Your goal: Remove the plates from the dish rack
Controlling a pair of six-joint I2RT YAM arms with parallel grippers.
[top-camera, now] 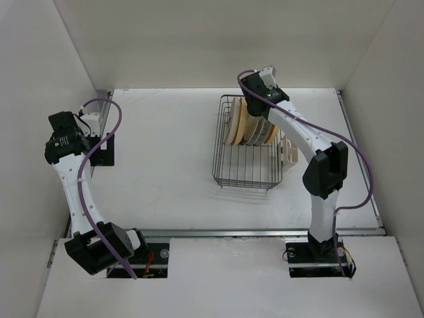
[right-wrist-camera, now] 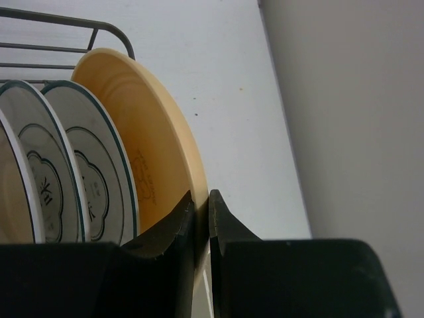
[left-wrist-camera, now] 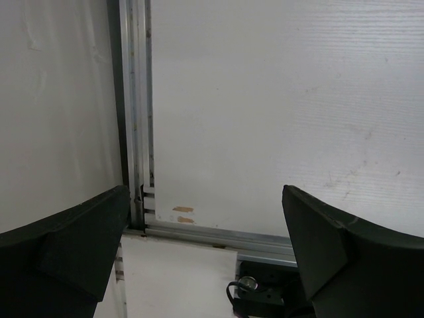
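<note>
The black wire dish rack point(top-camera: 245, 165) stands right of the table's middle, with several plates point(top-camera: 237, 126) upright in its far half. In the right wrist view a yellow-orange plate point(right-wrist-camera: 146, 132) is the outermost, next to two white plates with dark rim bands point(right-wrist-camera: 93, 172). My right gripper point(right-wrist-camera: 201, 205) is shut on the rim of the yellow-orange plate, one finger on each face; in the top view it point(top-camera: 257, 101) sits over the plates' far ends. My left gripper point(left-wrist-camera: 205, 199) is open and empty, far left point(top-camera: 103, 151), away from the rack.
A small beige holder point(top-camera: 289, 151) hangs on the rack's right side. A rack wire point(right-wrist-camera: 66, 20) runs just behind the plates. White walls enclose the table on three sides. The left wrist view shows the table's aluminium edge rail point(left-wrist-camera: 199, 228) and a black mount.
</note>
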